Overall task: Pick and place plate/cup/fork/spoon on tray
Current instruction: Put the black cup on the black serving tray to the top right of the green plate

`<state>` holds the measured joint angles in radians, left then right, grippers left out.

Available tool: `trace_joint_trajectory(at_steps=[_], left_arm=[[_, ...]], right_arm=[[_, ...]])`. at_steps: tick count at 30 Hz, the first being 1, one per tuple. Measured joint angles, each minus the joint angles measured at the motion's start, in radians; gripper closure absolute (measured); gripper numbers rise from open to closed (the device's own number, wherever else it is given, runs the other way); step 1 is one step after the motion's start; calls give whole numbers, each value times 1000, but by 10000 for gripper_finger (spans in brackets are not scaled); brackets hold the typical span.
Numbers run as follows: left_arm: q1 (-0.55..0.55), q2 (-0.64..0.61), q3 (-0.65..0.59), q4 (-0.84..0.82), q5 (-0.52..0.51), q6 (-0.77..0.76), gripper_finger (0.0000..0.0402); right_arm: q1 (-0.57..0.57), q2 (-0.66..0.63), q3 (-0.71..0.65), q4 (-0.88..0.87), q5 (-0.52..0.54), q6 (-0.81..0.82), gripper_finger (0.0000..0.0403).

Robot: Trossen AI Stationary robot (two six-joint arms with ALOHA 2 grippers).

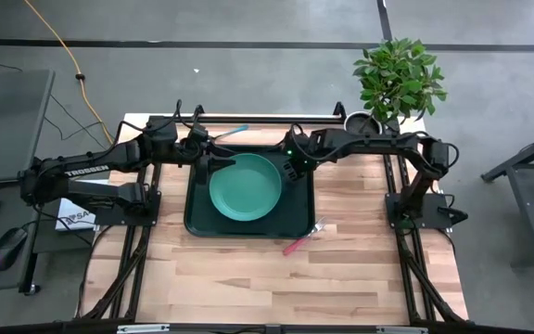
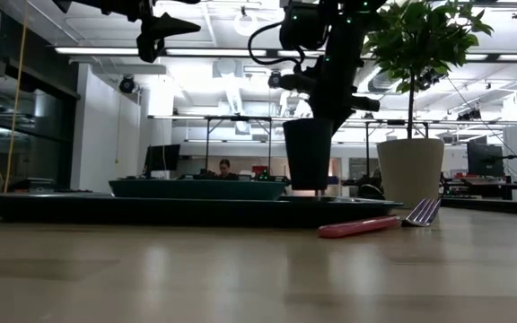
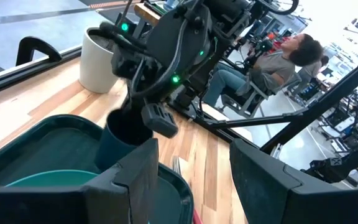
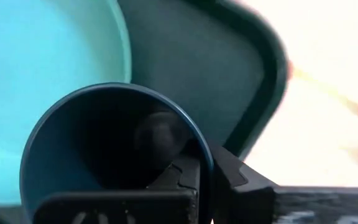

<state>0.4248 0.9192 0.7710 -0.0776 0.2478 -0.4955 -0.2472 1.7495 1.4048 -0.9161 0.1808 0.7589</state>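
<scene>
The green plate [image 1: 245, 186] lies flat on the dark green tray [image 1: 193, 218]. My right gripper [image 1: 295, 167] is shut on the dark cup [image 2: 308, 152] over the tray's right part, beside the plate. My left gripper [image 1: 213, 153] is open and empty above the tray's far left part; its fingers frame the left wrist view [image 3: 194, 186]. The red-handled fork [image 1: 302, 238] lies on the table by the tray's near right corner. The teal-handled spoon [image 1: 233, 133] lies just beyond the tray's far edge. My right gripper holds the cup by its rim [image 4: 205, 163], one finger inside the cup and one outside its wall. The fingers come from above, pointing down. The cup hangs upright with its mouth up, and its base [image 2: 308, 187] shows just above the tray's rim.
A white plant pot [image 2: 411, 170] with a leafy plant [image 1: 399, 79] stands at the table's far right corner. The near half of the table [image 1: 276, 278] is bare wood. A person [image 3: 278, 62] sits beyond the table.
</scene>
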Motion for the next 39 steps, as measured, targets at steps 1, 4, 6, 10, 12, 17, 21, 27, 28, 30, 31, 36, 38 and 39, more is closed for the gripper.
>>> trace_joint_trajectory(at_steps=[1,4,6,10,12,17,21,27,28,30,31,36,38,39], left_arm=[[0,0,0,0,0,0,218],[0,0,0,0,0,0,218],[0,0,0,0,0,-1,218],[0,0,0,0,1,-1,218],[0,0,0,0,1,-2,218],[0,0,0,0,2,0,218],[0,1,0,2,1,0,218],[0,1,0,1,1,1,218],[0,1,0,1,1,1,218],[0,1,0,1,0,1,218],[0,1,0,1,0,1,218],[0,1,0,1,0,1,218],[0,1,0,1,0,1,218],[0,1,0,1,0,1,218]], right_arm=[[-8,-5,0,1,25,1,403],[-40,-10,0,4,54,35,403],[-56,-1,0,8,48,61,403],[-83,9,0,46,29,99,403],[-97,18,0,48,18,109,403],[-118,62,0,52,17,170,403],[-118,84,0,69,11,211,403],[-121,83,0,55,45,255,403],[-123,83,0,53,44,261,403],[-125,83,0,48,43,277,403],[-125,83,0,49,43,280,403],[-125,83,0,53,44,286,403],[-125,83,0,52,33,308,403],[-125,83,0,53,28,313,402]])
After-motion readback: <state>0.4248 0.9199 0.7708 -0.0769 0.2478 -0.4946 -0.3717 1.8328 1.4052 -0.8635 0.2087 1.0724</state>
